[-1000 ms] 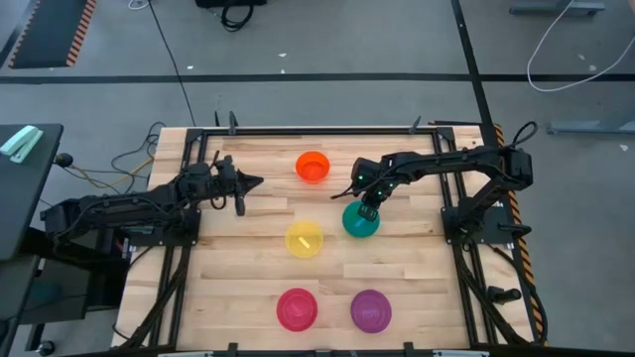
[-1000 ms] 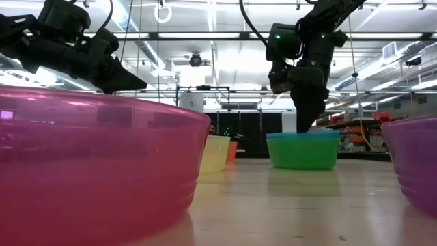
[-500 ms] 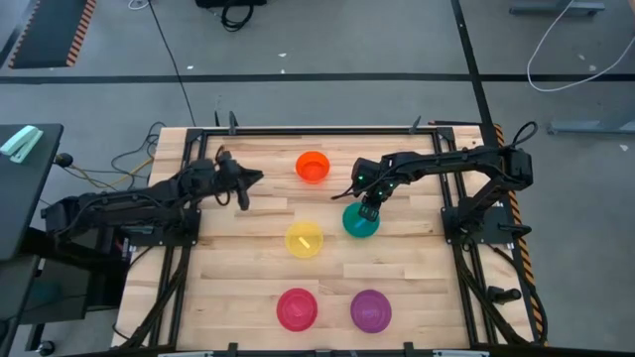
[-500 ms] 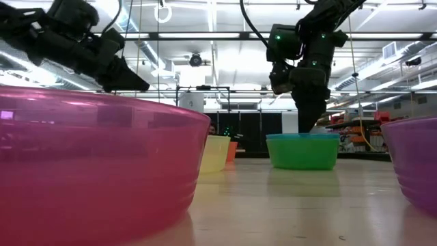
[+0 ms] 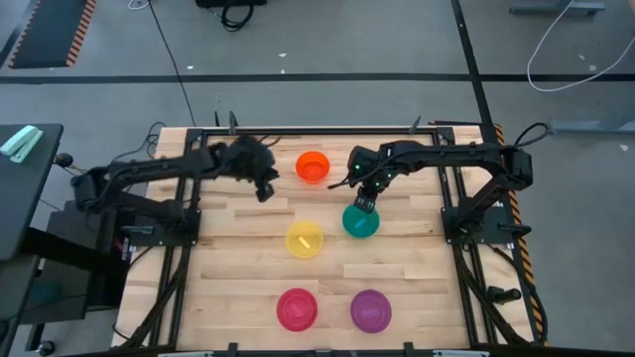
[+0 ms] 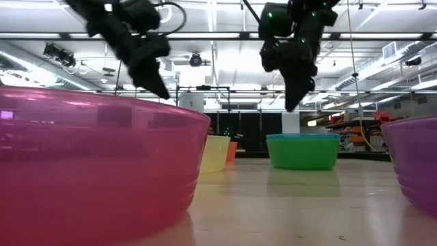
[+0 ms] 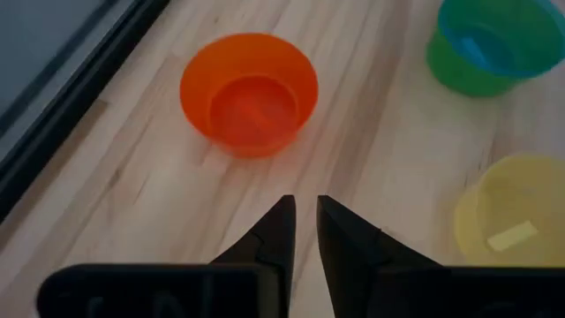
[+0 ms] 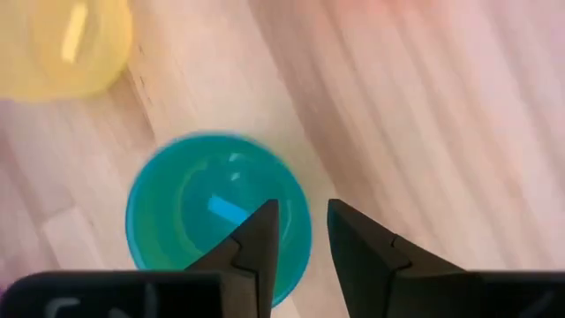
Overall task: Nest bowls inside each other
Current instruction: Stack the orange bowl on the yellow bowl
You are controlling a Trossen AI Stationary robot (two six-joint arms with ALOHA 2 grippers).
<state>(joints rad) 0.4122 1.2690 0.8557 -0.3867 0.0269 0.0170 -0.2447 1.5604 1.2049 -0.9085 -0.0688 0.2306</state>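
The blue bowl (image 7: 484, 35) sits nested inside the green bowl (image 5: 360, 222), upright on the table. My right gripper (image 5: 363, 205) hovers just above this stack's far rim, its fingers a narrow gap apart and holding nothing. My left gripper (image 5: 264, 192) hangs above the table just left of the orange bowl (image 5: 313, 167), fingertips a narrow gap apart and holding nothing. The yellow bowl (image 5: 305, 240) stands mid-table. The pink-red bowl (image 5: 297, 308) and the purple bowl (image 5: 370, 309) stand near the near edge.
All the bowls stand upright on the wooden table (image 5: 238, 268), with bare wood on its left and right parts. A dark metal frame (image 5: 327, 129) runs along the table's far edge, close behind the orange bowl.
My right gripper has risen off the far rim of the green-and-blue stack, which has stayed where it was. My left arm has swung toward the table's right, up to the orange bowl, and its gripper has tipped downward.
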